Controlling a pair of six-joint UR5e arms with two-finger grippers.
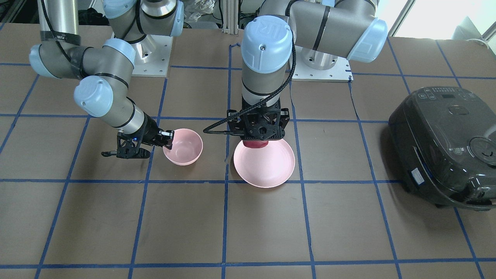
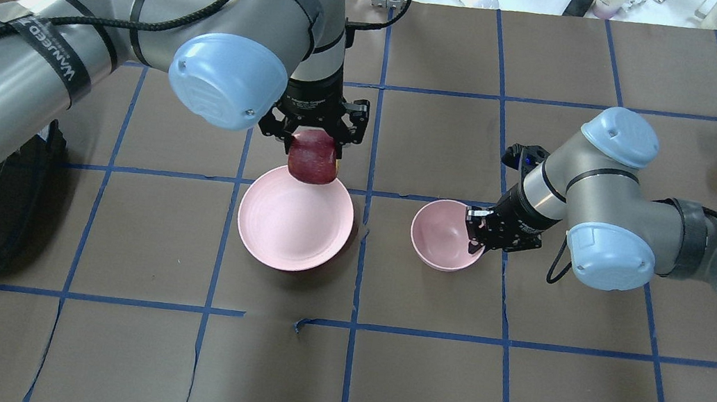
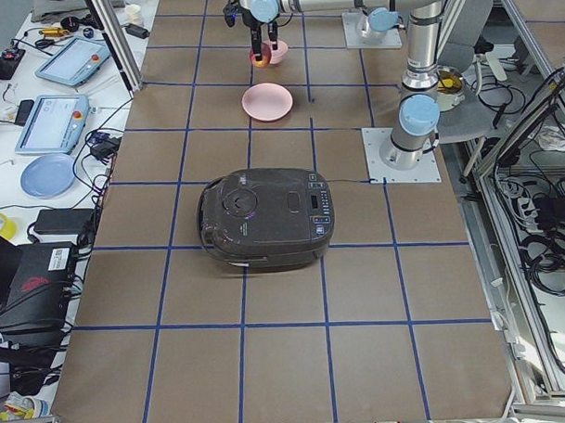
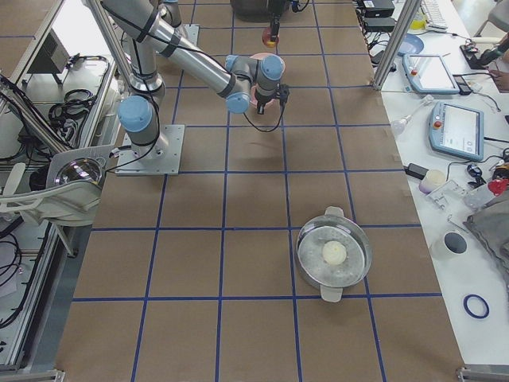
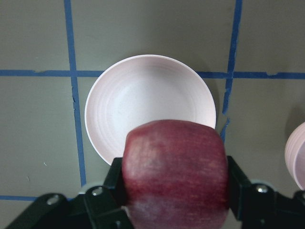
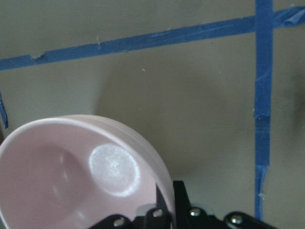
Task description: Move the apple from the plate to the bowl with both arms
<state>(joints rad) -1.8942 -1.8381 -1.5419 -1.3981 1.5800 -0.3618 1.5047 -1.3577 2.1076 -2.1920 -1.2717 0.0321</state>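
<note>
Item: apple (image 2: 313,159). It is off the plate (image 2: 270,231) and hangs in the air above it, clear of the dish. It sits squarely between the fingers (image 5: 116,179) of my left gripper (image 2: 314,149), which is clamped on its two sides. The wrist view shows firm contact on both flanks and no visible tilt.

Plate: bare, flat on the table, directly below the left gripper.

Bowl (image 2: 437,237): stands to the right of the plate, near it but not touching. My right gripper (image 2: 476,235) is pinched on its right-hand rim, one finger inside and one outside. I cannot tell whether the bowl's base rests fully on the table or is tipped slightly.

Step in hand, by my judgement: pick-up complete, carry to the bowl not yet begun.

Next move requires the left arm to travel right at its present height until the apple is centred over the bowl's opening. It should stay toward the bowl's left half, away from the right gripper's fingers, then come down low before letting go. The right gripper should let go of the bowl and move away before the drop.

Surroundings: a dark rice cooker (image 1: 441,143) sits well off to the left.
</note>
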